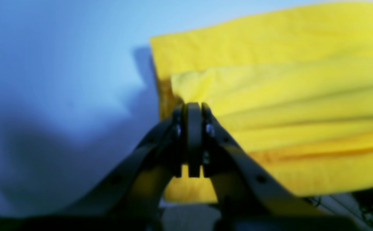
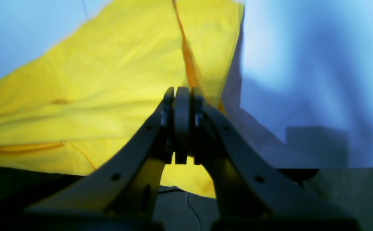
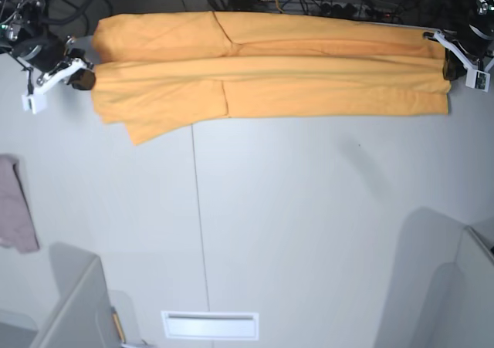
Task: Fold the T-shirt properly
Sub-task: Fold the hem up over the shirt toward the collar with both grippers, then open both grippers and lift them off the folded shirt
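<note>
Nearest the lens in each wrist view: dark jaws pressed together, blurred. left gripper (image 1: 193, 107) tips sit against a lifted fold of the large plain orange-yellow cotton T-shirt (image 1: 285, 106), jaws clenched; cloth looks pinched at the tips, but the blur leaves the exact bite unclear. right gripper (image 2: 182, 93) same posture, jaws clamped at the shirt edge beside a darker orange seam running up the cloth

Shirt position, base view: T-shirt (image 3: 270, 74) hangs along the far edge of the white table (image 3: 309, 232), stretched into a long horizontal band, folded lengthwise so one layer overlaps another. A sleeve flap sticks out at the lower corner on the view's left end. A seam line shows roughly a third along from that end

Left gripper (image 3: 449, 69) is at the band's end on the view's right, touching the cloth. Right gripper (image 3: 83, 78) is at the end on the view's left, also touching. Both arms well above the table

Outward: small pinkish-grey cloth (image 3: 15, 205) at the table's left edge in the base view, well apart from the shirt. Flat white rectangular plate with a slot (image 3: 209, 325) near the front edge. Tangle of black cables (image 3: 46, 5) behind the table's far edge
</note>
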`<state>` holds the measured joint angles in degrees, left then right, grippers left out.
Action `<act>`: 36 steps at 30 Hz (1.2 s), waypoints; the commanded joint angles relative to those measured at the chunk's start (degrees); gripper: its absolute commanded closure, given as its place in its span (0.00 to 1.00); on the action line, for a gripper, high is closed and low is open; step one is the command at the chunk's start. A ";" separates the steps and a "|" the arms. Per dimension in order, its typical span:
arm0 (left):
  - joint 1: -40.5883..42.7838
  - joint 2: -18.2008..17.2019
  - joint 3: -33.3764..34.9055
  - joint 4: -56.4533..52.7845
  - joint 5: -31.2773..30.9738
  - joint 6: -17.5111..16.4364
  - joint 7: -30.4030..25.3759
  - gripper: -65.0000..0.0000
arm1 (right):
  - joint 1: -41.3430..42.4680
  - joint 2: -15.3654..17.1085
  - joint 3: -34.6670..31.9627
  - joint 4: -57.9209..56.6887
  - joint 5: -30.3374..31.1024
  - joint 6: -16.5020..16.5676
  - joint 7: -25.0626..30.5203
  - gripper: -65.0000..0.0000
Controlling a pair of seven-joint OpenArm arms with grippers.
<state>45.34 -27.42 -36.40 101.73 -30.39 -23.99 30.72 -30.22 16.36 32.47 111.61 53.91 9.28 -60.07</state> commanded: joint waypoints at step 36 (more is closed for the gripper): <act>-1.69 2.23 0.67 7.85 2.66 0.30 -0.70 0.31 | 0.63 -5.15 -0.42 4.48 -9.91 0.52 -4.41 0.74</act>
<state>43.16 -24.82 -35.64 108.77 -27.16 -23.55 30.83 -29.76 10.44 31.81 115.13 43.20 9.52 -65.60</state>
